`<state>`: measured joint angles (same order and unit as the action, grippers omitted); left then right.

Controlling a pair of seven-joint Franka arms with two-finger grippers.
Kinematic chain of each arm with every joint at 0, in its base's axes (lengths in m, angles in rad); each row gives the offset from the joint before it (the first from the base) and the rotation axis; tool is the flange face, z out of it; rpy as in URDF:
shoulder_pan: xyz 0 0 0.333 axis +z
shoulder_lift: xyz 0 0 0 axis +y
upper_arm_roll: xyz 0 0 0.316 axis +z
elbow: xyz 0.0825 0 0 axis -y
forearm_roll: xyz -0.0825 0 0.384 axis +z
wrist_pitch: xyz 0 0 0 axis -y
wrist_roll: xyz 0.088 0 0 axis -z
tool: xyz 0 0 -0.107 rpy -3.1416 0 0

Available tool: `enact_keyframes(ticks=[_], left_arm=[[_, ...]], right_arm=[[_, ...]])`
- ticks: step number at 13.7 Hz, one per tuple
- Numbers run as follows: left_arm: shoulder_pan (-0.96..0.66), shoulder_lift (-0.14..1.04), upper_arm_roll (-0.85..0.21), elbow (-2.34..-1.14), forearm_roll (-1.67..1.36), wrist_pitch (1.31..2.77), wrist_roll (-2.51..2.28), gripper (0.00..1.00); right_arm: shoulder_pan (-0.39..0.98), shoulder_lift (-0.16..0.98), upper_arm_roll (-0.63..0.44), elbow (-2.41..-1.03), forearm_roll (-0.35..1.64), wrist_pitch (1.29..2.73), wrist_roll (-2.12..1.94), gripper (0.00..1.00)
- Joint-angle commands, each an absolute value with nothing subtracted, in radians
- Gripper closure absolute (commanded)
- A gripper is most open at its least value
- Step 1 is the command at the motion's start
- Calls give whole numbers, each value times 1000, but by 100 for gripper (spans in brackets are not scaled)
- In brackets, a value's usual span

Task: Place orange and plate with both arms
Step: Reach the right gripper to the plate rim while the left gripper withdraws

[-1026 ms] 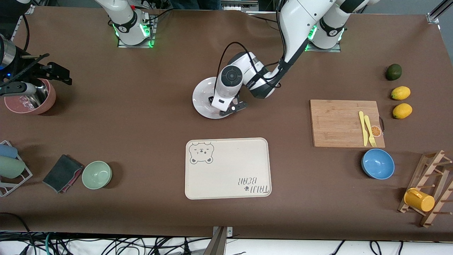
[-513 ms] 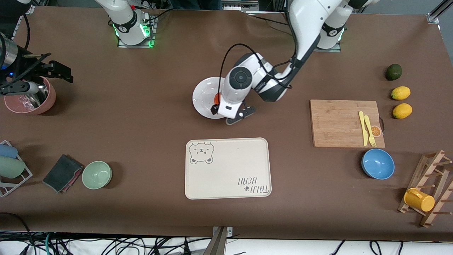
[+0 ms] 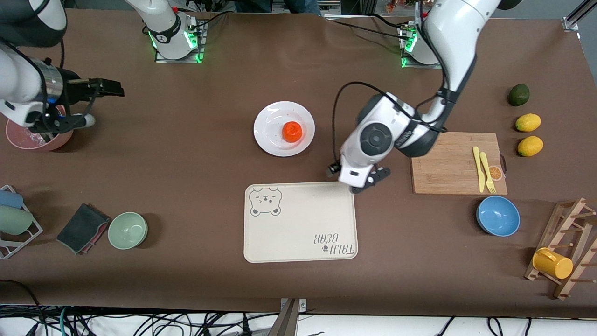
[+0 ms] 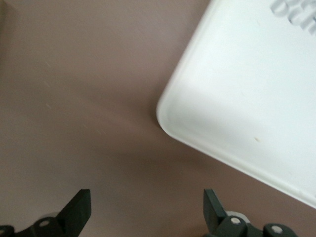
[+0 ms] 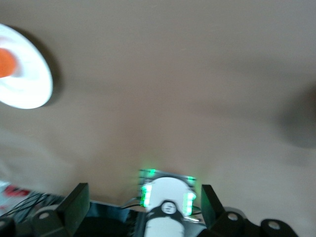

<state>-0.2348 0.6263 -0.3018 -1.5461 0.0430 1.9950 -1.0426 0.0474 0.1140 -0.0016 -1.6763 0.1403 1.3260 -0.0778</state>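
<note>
The orange (image 3: 292, 131) sits on the white plate (image 3: 268, 122) in the middle of the table, and nothing grips it. My left gripper (image 3: 353, 176) is open and empty, low over the bare table beside the cream bear tray's corner (image 3: 347, 186), between the tray and the cutting board. In the left wrist view my left gripper (image 4: 146, 215) shows spread fingers over brown table, with the tray corner (image 4: 237, 98) close by. My right gripper (image 3: 99, 103) is open and empty at the right arm's end of the table. In the right wrist view my right gripper (image 5: 143, 205) sees the plate (image 5: 29, 84) and orange (image 5: 6, 63) far off.
A pink bowl (image 3: 46, 139) lies under my right arm. A green bowl (image 3: 128, 230) and a dark cloth (image 3: 83, 227) lie nearer the front camera. A cutting board (image 3: 443, 161) with yellow cutlery, a blue bowl (image 3: 497, 215), two lemons (image 3: 528, 122), a dark green fruit (image 3: 518, 94) and a mug rack (image 3: 566, 247) fill the left arm's end.
My left gripper let go of the orange on the plate and moved off to the tray's corner beside the cutting board. My right gripper swung a little toward the table's middle.
</note>
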Motion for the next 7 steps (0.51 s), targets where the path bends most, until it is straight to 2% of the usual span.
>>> enact_keyframes(ticks=[1, 3, 7], left_arm=[[-137, 620, -313, -1510, 77, 1916, -878, 0], [-39, 614, -314, -1509, 77, 1895, -710, 0], [121, 562, -314, -1511, 77, 1830, -368, 0]], right_arm=[[46, 242, -5, -1689, 311, 1391, -80, 0], [52, 308, -3, -1724, 426, 1474, -81, 0], [152, 359, 8, -1877, 639, 1734, -133, 0]])
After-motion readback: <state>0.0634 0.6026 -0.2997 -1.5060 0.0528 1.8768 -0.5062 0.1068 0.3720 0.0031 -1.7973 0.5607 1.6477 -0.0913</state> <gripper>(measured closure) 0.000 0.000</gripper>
